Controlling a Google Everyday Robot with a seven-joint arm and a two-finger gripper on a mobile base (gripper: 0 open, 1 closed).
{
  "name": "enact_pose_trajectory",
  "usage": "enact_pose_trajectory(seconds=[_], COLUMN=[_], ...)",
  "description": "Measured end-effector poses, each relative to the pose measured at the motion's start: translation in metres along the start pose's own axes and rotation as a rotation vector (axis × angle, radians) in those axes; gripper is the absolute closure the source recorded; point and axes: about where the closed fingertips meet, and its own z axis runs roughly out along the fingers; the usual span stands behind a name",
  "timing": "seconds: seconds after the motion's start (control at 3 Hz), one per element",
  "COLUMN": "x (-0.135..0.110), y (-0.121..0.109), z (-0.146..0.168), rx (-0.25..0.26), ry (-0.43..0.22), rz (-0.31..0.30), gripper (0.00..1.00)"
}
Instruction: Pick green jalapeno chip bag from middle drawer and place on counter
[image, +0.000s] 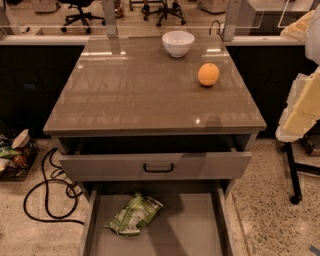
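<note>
Currently | gripper (299, 107) at right edge beside counter (145, 90), open | green jalapeno chip bag (134, 215) in middle drawer (190, 225)

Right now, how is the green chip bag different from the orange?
The green jalapeno chip bag is green and white; the orange is all orange. The bag is crumpled and lies flat; the orange is round. The bag lies low in the middle drawer; the orange sits up on the counter. Both are untouched: the robot's hand is off at the right edge, beside the counter.
</note>
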Motion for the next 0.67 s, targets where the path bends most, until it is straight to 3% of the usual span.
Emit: enact_pose_trajectory(seconds=[0.33, 0.67], x=[0.0000, 0.0019], y=[0.0000, -0.0025], z=[-0.0001, 0.0075], rx=[0.000, 0.018], ry=[0.000, -0.033], rz=[0.000, 0.037], gripper=[0.00, 0.00])
